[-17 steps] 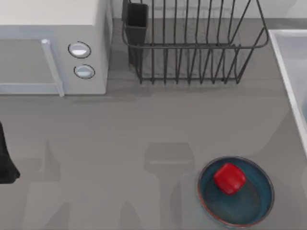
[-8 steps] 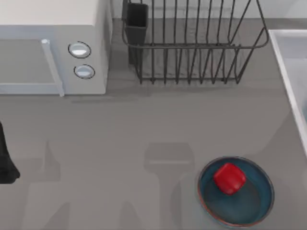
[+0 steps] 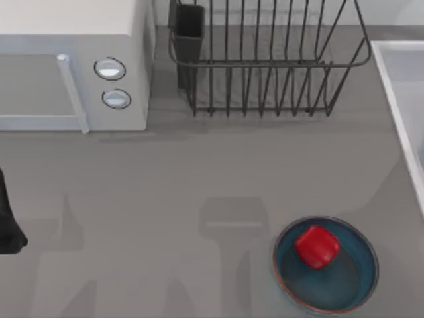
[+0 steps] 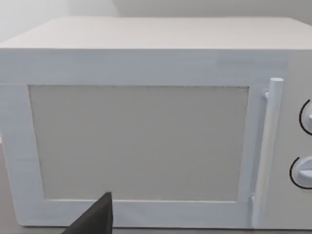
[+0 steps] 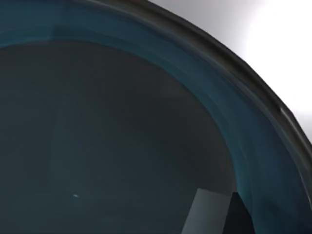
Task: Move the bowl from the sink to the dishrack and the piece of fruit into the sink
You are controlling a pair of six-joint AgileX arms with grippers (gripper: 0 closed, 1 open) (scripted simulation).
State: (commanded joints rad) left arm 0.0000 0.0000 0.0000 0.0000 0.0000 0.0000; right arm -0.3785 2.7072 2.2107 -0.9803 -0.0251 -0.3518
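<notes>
The piece of fruit (image 3: 316, 246), small and glossy red, lies in a wide shallow teal dish (image 3: 354, 285) near the table's front right. At the back stands the dark wire dishrack (image 3: 265, 66), with its black cutlery cup (image 3: 189, 26) at the back left corner. The pale sink (image 3: 397, 86) runs along the right edge. The right wrist view looks from very close into the deep teal bowl (image 5: 122, 136), and a part of my right gripper (image 5: 219, 217) shows just above its inner wall. My left arm (image 3: 6, 225) is parked at the far left, and my left gripper (image 4: 95, 219) faces the microwave.
A white microwave (image 3: 73, 66) with two round knobs (image 3: 109, 69) fills the back left corner. Bare grey tabletop (image 3: 199, 172) stretches between the microwave, the rack and the dish.
</notes>
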